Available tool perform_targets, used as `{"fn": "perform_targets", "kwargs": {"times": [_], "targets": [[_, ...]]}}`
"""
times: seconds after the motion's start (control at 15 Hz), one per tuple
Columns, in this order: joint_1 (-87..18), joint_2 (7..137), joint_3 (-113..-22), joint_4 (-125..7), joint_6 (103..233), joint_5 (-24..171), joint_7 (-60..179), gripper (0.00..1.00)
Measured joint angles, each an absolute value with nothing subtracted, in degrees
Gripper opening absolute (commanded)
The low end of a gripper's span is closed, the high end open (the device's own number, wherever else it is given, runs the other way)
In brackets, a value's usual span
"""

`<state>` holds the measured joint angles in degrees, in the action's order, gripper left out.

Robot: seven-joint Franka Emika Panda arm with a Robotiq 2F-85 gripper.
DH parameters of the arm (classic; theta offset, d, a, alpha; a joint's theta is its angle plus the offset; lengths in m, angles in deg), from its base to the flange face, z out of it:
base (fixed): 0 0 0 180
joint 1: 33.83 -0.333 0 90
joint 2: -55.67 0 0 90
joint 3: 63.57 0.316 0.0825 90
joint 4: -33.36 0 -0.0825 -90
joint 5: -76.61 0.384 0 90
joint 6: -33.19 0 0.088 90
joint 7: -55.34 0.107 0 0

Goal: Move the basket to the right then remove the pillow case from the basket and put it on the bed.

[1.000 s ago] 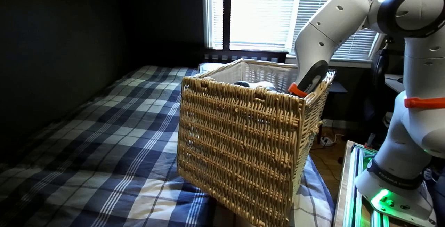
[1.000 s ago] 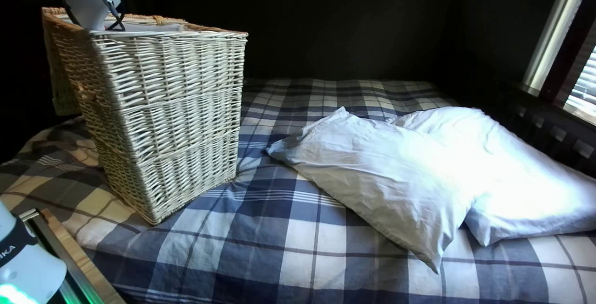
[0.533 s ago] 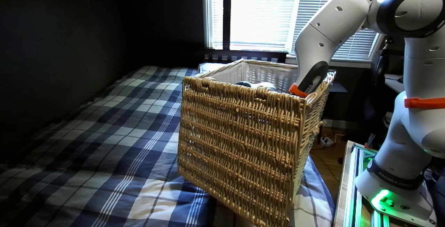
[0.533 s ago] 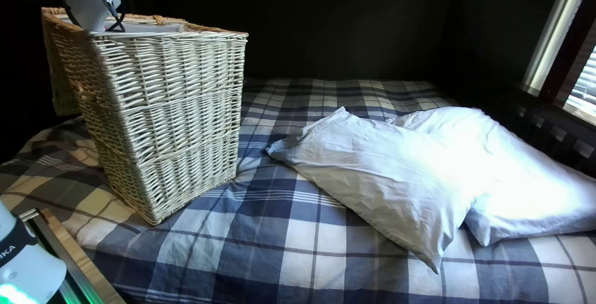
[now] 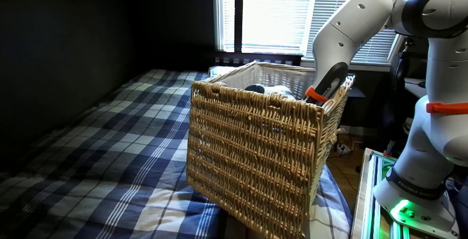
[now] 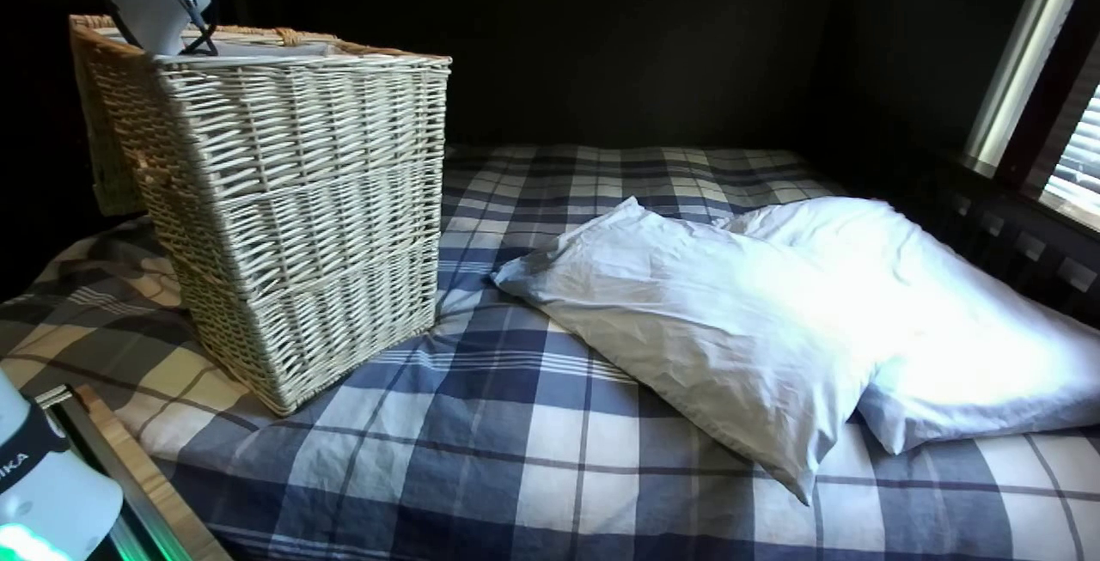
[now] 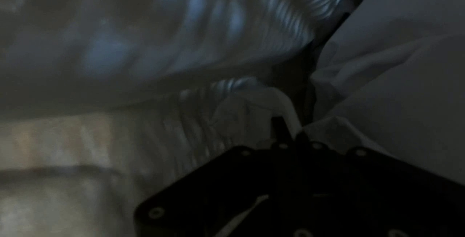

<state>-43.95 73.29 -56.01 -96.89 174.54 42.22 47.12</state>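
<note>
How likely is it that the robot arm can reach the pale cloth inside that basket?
Probably yes: the basket is open on top, the arm reaches inside, and in the dim wrist view the gripper appears closed on the pale cloth.

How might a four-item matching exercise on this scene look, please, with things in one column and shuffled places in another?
Things
1. tan woven wicker basket
2. black two-fingered gripper
3. plump white cloth pillows
4. bright orange bands

Places
A. wrapped around the white robot arm
B. overlapping on the blue and white plaid bed
C. standing open-topped on the bed
D. down inside the basket

Pairs: 1-C; 2-D; 3-B; 4-A
</note>
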Motion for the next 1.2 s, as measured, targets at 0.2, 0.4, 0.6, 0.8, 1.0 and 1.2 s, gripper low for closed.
{"fn": "perform_targets", "kwargs": {"times": [0.2,0.4,0.6,0.8,1.0,1.2], "targets": [[-44.76,68.74,-54.55,-98.19,169.8,43.28,46.51,0.01],[-45.64,61.69,-53.57,-98.35,160.79,43.21,44.3,0.01],[-45.91,55.76,-52.87,-97.87,152.89,42.58,41.25,0.01],[-45.92,51.98,-52.54,-96.46,146.51,41.52,38.03,0.01],[-45.92,49.19,-52.45,-94.82,141.9,40.21,35.57,0.01],[-45.95,46.31,-52.41,-93.7,140.87,39.99,33.27,0.01]]}}
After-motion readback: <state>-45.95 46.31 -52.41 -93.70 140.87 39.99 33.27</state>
